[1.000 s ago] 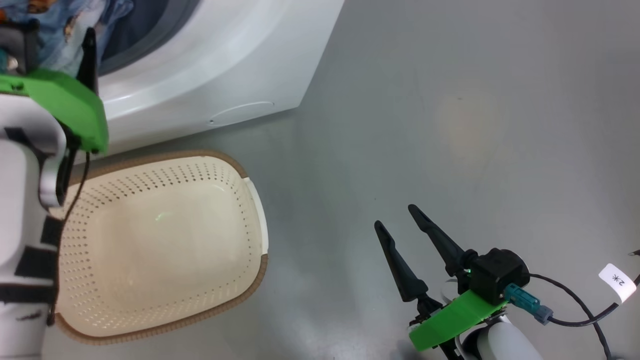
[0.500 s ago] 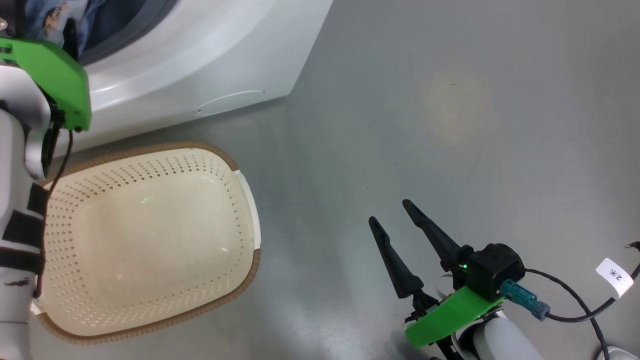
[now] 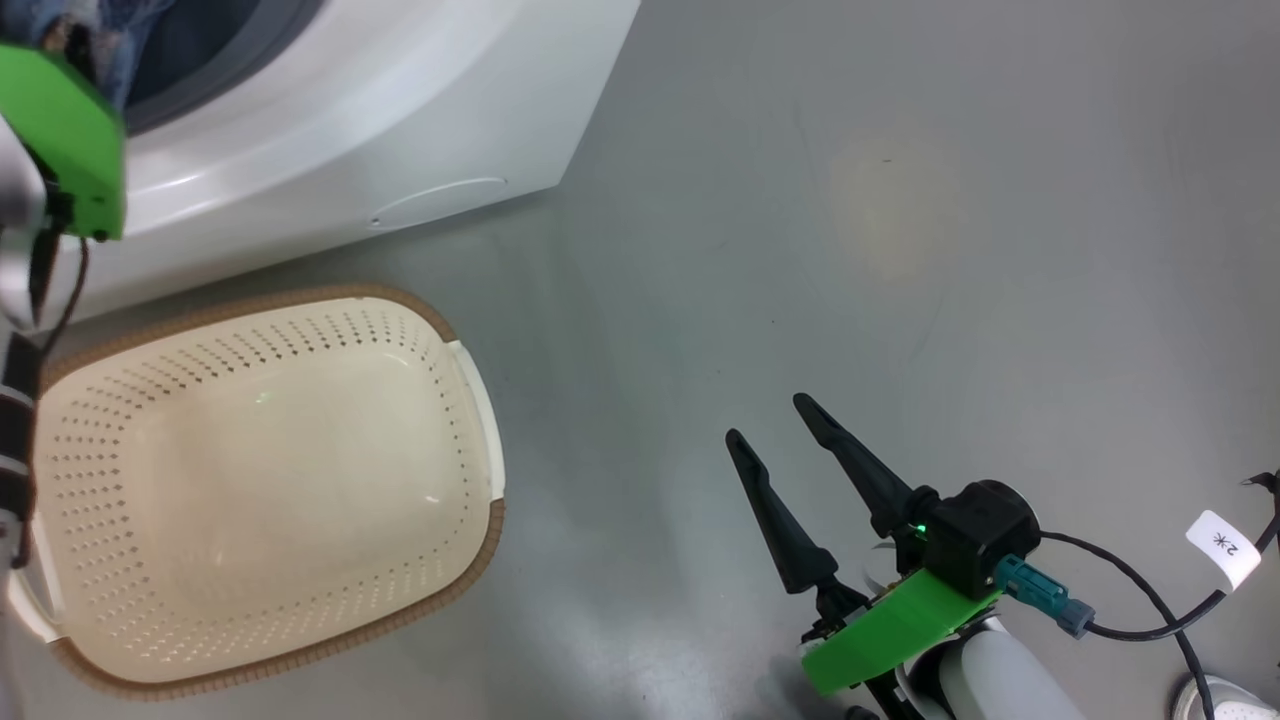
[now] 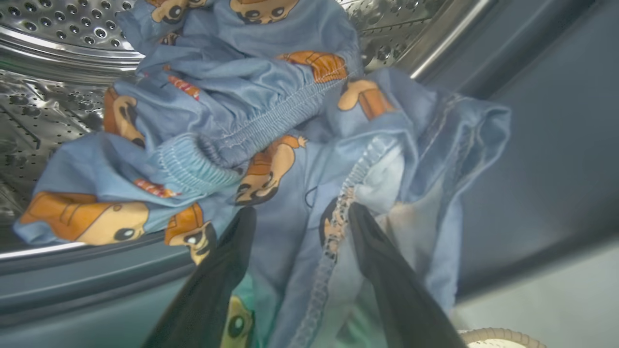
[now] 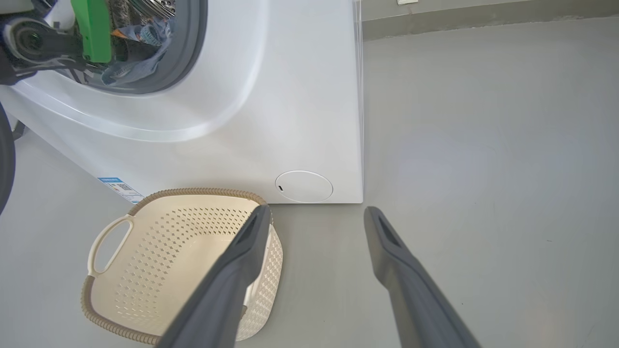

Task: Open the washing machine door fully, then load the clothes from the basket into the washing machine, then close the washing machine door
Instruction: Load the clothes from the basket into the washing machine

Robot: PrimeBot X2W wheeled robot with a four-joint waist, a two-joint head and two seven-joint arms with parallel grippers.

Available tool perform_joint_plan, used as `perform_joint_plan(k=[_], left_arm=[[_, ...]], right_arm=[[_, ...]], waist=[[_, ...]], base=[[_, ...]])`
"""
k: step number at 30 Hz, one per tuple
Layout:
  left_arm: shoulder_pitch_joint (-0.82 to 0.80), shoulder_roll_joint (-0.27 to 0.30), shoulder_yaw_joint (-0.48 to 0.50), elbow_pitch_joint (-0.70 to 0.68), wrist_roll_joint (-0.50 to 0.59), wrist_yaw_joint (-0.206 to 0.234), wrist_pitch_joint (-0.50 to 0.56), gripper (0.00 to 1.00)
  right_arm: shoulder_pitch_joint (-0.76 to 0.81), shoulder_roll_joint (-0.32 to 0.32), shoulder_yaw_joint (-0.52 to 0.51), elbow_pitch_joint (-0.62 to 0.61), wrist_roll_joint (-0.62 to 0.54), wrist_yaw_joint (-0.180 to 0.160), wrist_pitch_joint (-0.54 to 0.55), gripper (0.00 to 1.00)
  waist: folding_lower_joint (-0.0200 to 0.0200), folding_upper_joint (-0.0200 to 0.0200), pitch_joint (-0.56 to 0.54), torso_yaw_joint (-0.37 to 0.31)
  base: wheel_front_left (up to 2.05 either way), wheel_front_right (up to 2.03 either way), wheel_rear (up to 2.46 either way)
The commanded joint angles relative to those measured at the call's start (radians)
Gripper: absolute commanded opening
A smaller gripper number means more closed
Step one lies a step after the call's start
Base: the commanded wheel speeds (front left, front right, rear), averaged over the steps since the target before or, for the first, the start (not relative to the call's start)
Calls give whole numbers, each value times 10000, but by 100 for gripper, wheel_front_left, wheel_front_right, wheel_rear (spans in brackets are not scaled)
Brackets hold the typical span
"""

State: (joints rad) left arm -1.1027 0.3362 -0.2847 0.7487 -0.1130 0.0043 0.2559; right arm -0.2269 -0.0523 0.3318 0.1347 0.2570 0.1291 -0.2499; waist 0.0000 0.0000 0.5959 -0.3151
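The white washing machine [image 3: 400, 100] [image 5: 290, 96] stands with its mouth uncovered. My left gripper [image 4: 300, 217] reaches into that mouth, its fingers spread over the grey gasket [image 4: 532, 145]. Blue printed clothes [image 4: 271, 96] [image 5: 140, 38] lie between and beyond the fingers, spilling from the steel drum [image 4: 48, 29] over the gasket. The cream basket [image 3: 470, 540] [image 5: 193, 192] sits on the floor before the machine with nothing in it. My right gripper [image 3: 768, 420] [image 5: 316, 210] hangs open over bare floor to the basket's right. A dark curved edge [image 5: 5, 164] may be the door.
A round flap [image 3: 437, 200] [image 5: 303, 186] and a blue sticker [image 5: 118, 186] mark the machine's lower front. Grey floor spreads to the right. A black cable with a white tag [image 3: 1225, 548] trails from my right wrist. A pale object [image 3: 1230, 700] sits at the bottom right corner.
The head camera has shifted, sliding machine and basket left in view. My left arm has gone down and further toward the drum opening. The right gripper has kept its pose.
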Motion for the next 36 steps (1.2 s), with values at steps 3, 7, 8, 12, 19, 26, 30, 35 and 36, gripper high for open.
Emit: perform_joint_plan(k=[3,7,8,12,19,26,30,35,36], left_arm=[[-451,641,86,59,247,81,134,100],[-601,698,35,347,250,114,146,100],[-630,707,20,409,255,133,136,100],[-752,703,-61,637,255,145,117,100],[-979,646,-313,915,315,76,51,35],[-1193,623,-512,1178,298,-14,-48,0],[-1296,602,-510,1245,225,43,-269,0],[-1374,593,-320,1293,47,367,-828,0],[-1399,594,-293,1290,21,419,-959,0]], right_arm=[[135,20,229,-289,135,16,-119,100],[155,20,216,-328,101,16,-119,100],[156,20,221,-338,94,16,-119,100],[123,20,240,-358,80,16,-119,100],[81,20,276,-379,85,16,-119,100],[64,20,273,-395,106,16,-119,100],[54,20,256,-411,117,16,-119,100],[54,20,225,-408,104,16,-119,100],[49,20,225,-409,100,16,-119,100]], waist=[[0,0,96,-71],[0,0,188,-79],[0,0,207,-80],[0,0,277,-83],[0,0,381,-116],[0,0,447,-172],[0,0,480,-167],[0,0,483,-119],[0,0,484,-107]], base=[[0,0,0],[0,0,0],[0,0,0],[0,0,0],[0,0,0],[0,0,0],[0,0,0],[0,0,0],[0,0,0]])
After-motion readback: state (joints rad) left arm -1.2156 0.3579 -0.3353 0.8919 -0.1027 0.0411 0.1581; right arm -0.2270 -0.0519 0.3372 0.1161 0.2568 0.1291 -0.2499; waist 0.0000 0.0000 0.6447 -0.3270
